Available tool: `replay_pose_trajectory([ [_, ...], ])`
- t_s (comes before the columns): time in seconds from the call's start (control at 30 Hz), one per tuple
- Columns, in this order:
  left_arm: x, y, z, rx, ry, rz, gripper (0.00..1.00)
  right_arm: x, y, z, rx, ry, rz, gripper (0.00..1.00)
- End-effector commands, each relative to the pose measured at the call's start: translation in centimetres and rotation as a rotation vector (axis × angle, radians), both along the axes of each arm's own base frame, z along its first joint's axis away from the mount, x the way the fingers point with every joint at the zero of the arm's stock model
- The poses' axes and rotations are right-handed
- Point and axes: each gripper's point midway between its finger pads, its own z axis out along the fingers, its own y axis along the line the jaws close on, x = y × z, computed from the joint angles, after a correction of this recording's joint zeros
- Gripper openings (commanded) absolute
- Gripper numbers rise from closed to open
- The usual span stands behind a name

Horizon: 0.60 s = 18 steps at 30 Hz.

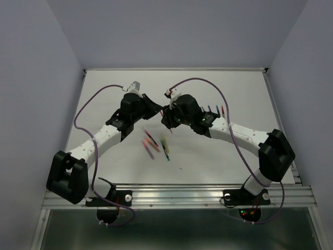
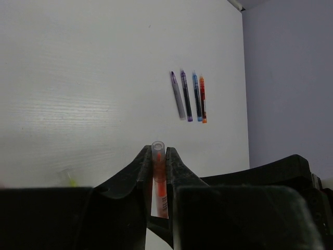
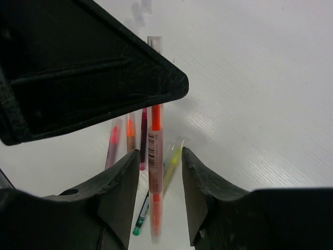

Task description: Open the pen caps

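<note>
The left gripper (image 2: 158,156) pinches the orange pen (image 3: 155,140), steadying it above the table (image 2: 78,78). The right gripper (image 3: 159,156) has its fingers spread, flanking that pen, apparently ready to pull its cap; the capped end is unclear.

The white tabletop (image 1: 234,88) is boxed in on three sides by plain, pale lavender-grey walls (image 1: 177,31). A ribbed aluminium rail (image 1: 182,194) is run along its near edge, with a darker grey-green surface (image 1: 171,229) seen just below. Everything's lit pretty evenly, so only soft shadows are cast on the white.
</note>
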Motion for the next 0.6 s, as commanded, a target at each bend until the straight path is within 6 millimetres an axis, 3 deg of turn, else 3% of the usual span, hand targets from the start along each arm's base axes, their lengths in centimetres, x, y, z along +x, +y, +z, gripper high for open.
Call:
replay_pose_trajectory([
  [0.0, 0.0, -0.3, 3.1, -0.042, -0.089, 0.001, 0.00, 1.8, 1.3, 2.6, 0.039, -0.083, -0.012, 0.43],
  [0.13, 0.1, -0.5, 3.1, -0.050, -0.088, -0.003, 0.00, 2.2, 1.7, 2.6, 0.039, -0.083, -0.010, 0.20],
  [0.17, 0.2, -0.4, 3.2, -0.052, -0.090, 0.004, 0.00, 2.2, 1.7, 2.4, 0.036, -0.082, -0.011, 0.07],
  [0.2, 0.3, -0.4, 3.3, -0.051, -0.090, 0.010, 0.00, 2.1, 1.6, 2.4, 0.034, -0.085, -0.009, 0.01],
  [0.33, 2.4, 0.8, 4.0, -0.010, -0.125, 0.109, 0.00, 0.3, 1.4, 1.7, 0.040, -0.055, 0.053, 0.01],
  [0.37, 3.6, 2.1, 3.9, 0.027, -0.128, 0.187, 0.00, -0.5, 1.0, 0.5, 0.028, -0.025, 0.069, 0.01],
  [0.4, 4.5, 2.6, 3.4, 0.057, -0.125, 0.215, 0.00, -1.8, 1.1, 0.0, 0.044, 0.014, 0.107, 0.01],
  [0.47, 6.4, 3.6, 4.8, 0.067, -0.157, 0.272, 0.00, -3.8, 0.6, -0.3, 0.071, 0.054, 0.155, 0.01],
  [0.5, 7.5, 4.7, 5.2, 0.063, -0.161, 0.291, 0.00, -5.3, -0.1, -2.2, 0.058, 0.110, 0.177, 0.01],
  [0.57, 9.2, 5.1, 6.1, 0.047, -0.180, 0.296, 0.00, -8.2, 0.0, -2.2, 0.091, 0.162, 0.235, 0.01],
])
